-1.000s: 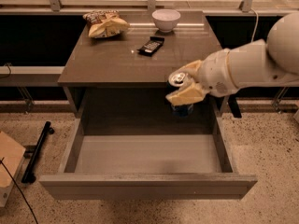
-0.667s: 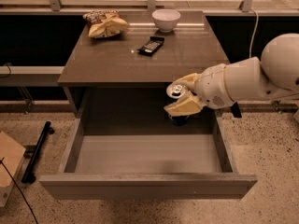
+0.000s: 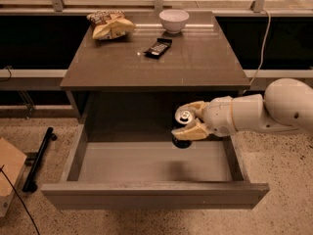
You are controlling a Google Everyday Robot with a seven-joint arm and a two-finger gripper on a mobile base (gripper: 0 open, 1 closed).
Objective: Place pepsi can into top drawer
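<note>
The top drawer (image 3: 154, 190) is pulled fully open below the table; its pale grey bottom is bare. My gripper (image 3: 188, 122) reaches in from the right and is shut on the pepsi can (image 3: 184, 116), its silver top facing up and its dark body mostly hidden between the tan fingers (image 3: 190, 131). The can hangs over the drawer's back right part, a little above the bottom.
On the table top (image 3: 205, 62) stand a white bowl (image 3: 174, 20), a yellow snack bag (image 3: 111, 24) and a black bar-shaped packet (image 3: 158, 47). A black pole (image 3: 39, 156) and a cardboard piece (image 3: 9, 174) lie on the floor at left.
My gripper has carried the can down from table-edge height and slightly left, so it now hangs lower inside the open drawer.
</note>
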